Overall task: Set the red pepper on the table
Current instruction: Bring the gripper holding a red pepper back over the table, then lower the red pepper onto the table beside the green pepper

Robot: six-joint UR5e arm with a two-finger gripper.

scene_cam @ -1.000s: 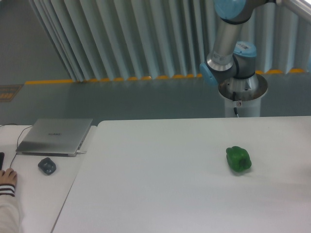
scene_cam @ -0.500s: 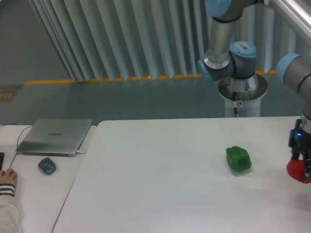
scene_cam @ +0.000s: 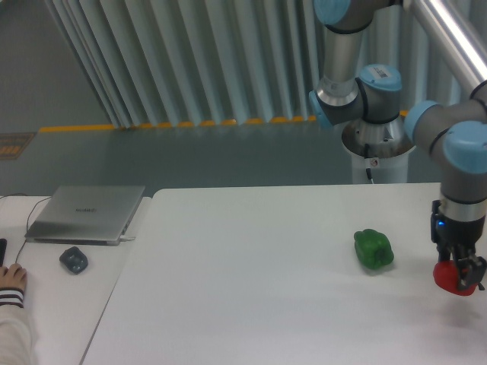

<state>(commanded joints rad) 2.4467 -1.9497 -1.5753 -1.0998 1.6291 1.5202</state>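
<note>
The red pepper [scene_cam: 449, 278] is small and glossy, held in my gripper [scene_cam: 459, 274] at the right side of the white table [scene_cam: 251, 289]. The gripper points down and is shut on the pepper, holding it well above the tabletop, to the right of the green bell pepper [scene_cam: 374, 249]. The fingers partly hide the pepper's top.
The arm's base column [scene_cam: 378, 144] stands behind the table's far edge. A smaller white desk at the left holds a closed laptop [scene_cam: 86, 213] and a mouse [scene_cam: 74, 260]. A person's hand [scene_cam: 11, 283] rests at the lower left.
The arm has swung in from the right edge of view, carrying the red pepper leftward over the table toward the green pepper. Two seconds ago neither gripper nor red pepper was in view.
</note>
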